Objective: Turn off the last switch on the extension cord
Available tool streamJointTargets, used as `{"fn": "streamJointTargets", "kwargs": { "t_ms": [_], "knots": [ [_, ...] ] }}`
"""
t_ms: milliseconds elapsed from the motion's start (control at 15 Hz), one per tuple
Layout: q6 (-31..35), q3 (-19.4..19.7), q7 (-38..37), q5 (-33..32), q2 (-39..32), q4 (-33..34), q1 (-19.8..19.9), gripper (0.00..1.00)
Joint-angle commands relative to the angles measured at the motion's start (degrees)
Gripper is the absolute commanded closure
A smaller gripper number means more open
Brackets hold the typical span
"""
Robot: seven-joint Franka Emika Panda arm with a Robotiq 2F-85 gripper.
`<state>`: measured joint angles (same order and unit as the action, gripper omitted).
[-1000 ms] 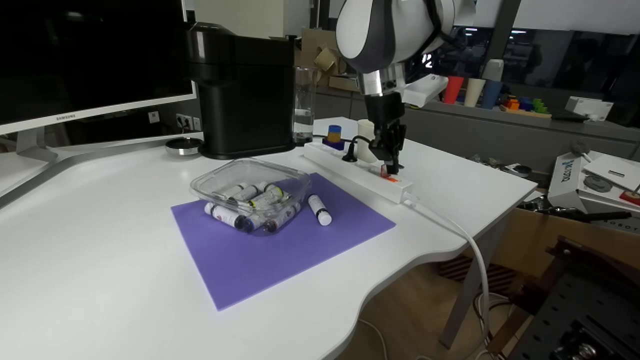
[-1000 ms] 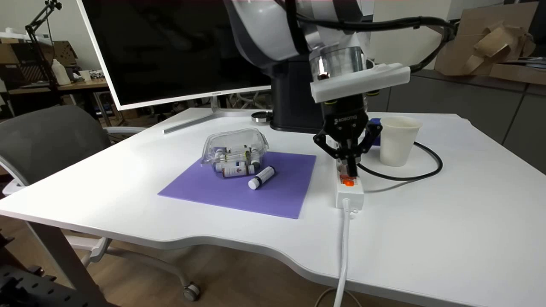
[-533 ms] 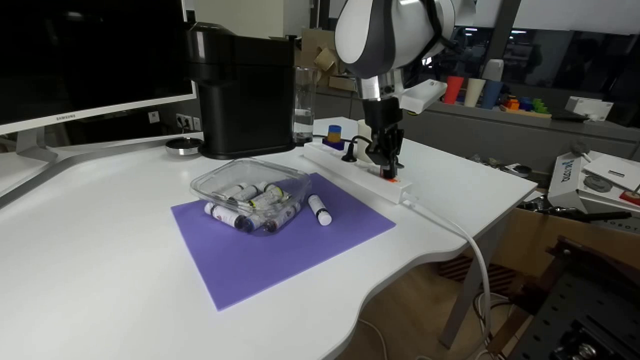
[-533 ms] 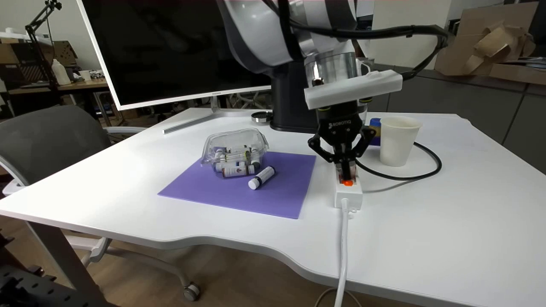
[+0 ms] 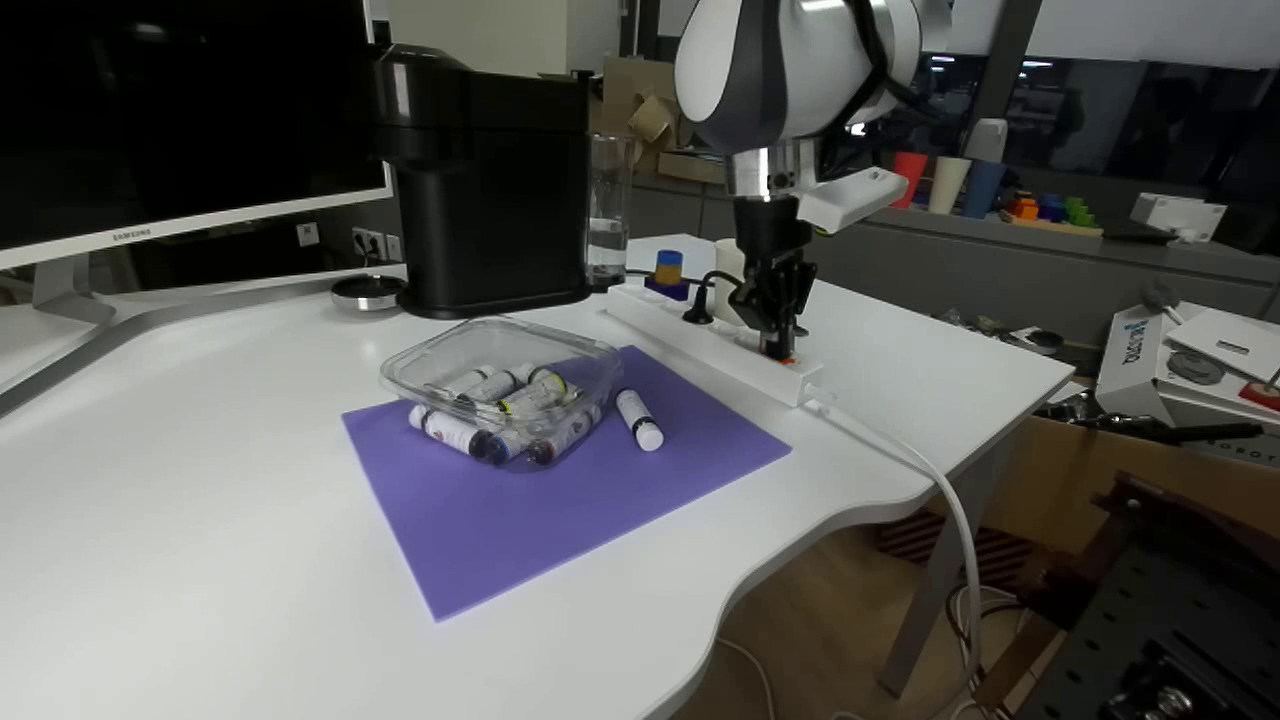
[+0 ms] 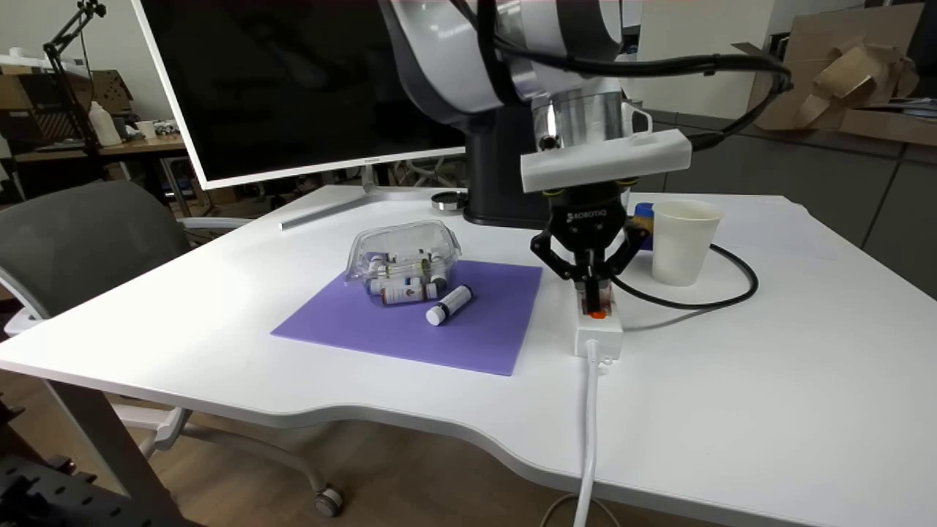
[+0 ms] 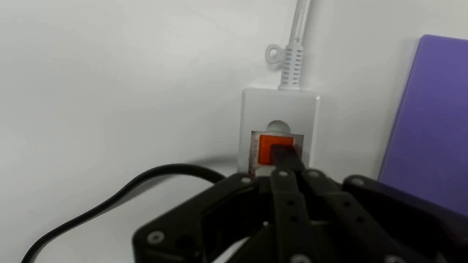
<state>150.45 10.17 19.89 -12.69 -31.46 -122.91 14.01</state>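
Note:
The extension cord is a long white power strip, seen in both exterior views (image 5: 690, 342) (image 6: 599, 341) and the wrist view (image 7: 257, 106). A black plug (image 5: 698, 306) sits in it, and a white cable (image 6: 590, 417) trails from its near end. An orange-red switch at the cable end shows in the wrist view (image 7: 264, 150) and as a small orange patch in an exterior view (image 6: 598, 315). My gripper (image 7: 283, 150) is shut and empty, pointing down. Its fingertips are over the switch and appear to touch it, hiding part of it. Whether the switch is pressed cannot be told.
A purple mat (image 5: 560, 540) lies beside the strip, with a clear box (image 5: 500, 345) of markers and a loose marker (image 6: 449, 305) on it. A white cup (image 6: 683, 249) and black cable (image 6: 732, 301) lie on the strip's far side. A black machine (image 5: 490, 190) stands behind.
My shut gripper has come down onto the switch at the cable end, then shifted and tilted slightly. The strip has moved very slightly. Less of the orange switch shows beside the fingertips.

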Motion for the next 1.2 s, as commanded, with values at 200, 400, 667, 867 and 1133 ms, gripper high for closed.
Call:
{"fn": "streamJointTargets", "kwargs": {
  "t_ms": [200,400,667,867,1133],
  "knots": [
    [3.38,0.60,-5.04,1.28,-3.62,1.13,-0.21,1.00],
    [3.74,1.27,-6.04,-0.15,-1.67,-0.31,-1.44,1.00],
    [2.50,2.08,-5.74,-3.64,3.26,-4.21,-4.14,0.74],
    [1.85,2.53,-6.73,-6.61,8.01,-8.20,-6.90,0.55],
    [0.75,3.73,-10.55,-12.63,15.53,-13.07,-11.28,0.27]
  ]
}}
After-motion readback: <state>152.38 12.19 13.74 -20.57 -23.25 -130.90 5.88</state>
